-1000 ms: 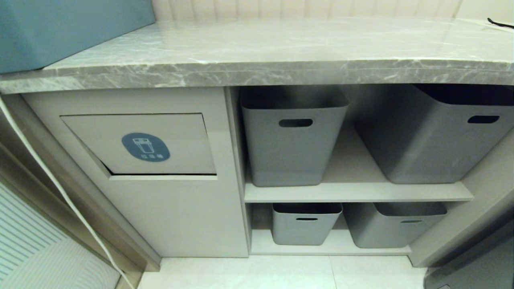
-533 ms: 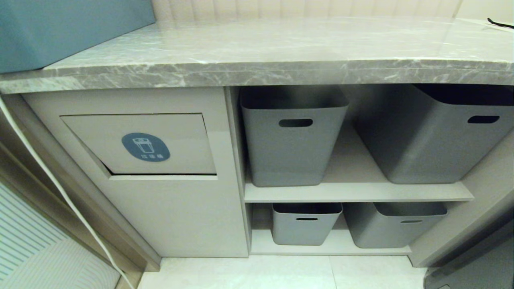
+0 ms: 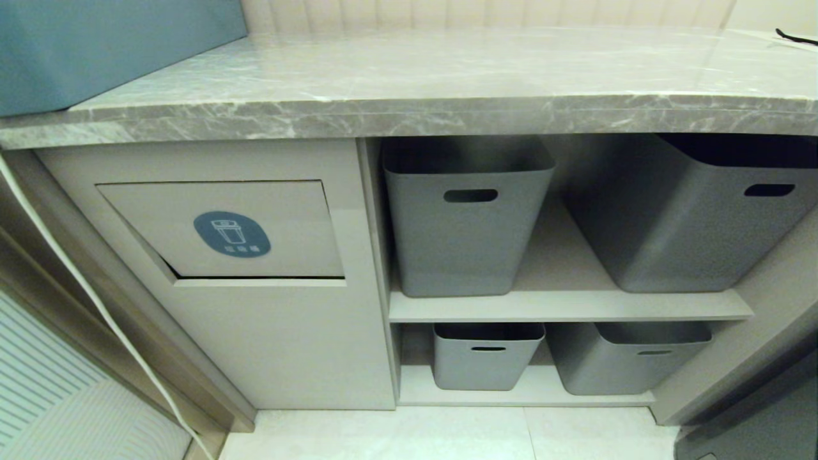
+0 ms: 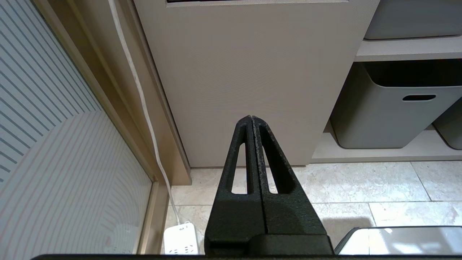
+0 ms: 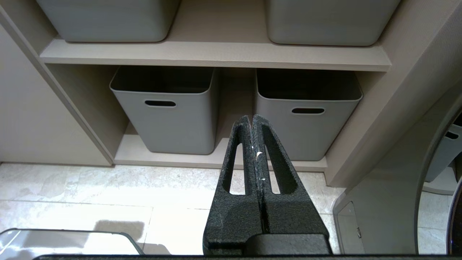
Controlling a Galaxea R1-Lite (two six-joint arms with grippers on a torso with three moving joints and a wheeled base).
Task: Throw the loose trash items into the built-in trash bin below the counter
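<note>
No trash visible on the long grey marble-patterned desk (image 3: 409, 70). Beige built-in trash bin flap with blue oval sticker (image 3: 223, 230) below, nearly closed. Left end effector (image 4: 251, 119) and right end effector (image 5: 252, 118) pressed together, empty, parked low near floor. Progress unclear.

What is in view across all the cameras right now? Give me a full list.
counter: one, grey marble with white veins, across the top; no loose trash seen on it
trash bin flap: one, beige with a blue oval sticker, in the cabinet front below the counter's left part
baskets: four, grey, two on each shelf right of the bin
box: one, teal-blue, on the counter's left end
strap: one, black, counter's far right
cable: one, white, running down to a power strip on the floor
left gripper: shut, empty, low before the cabinet
right gripper: shut, empty, before the lower baskets
</note>
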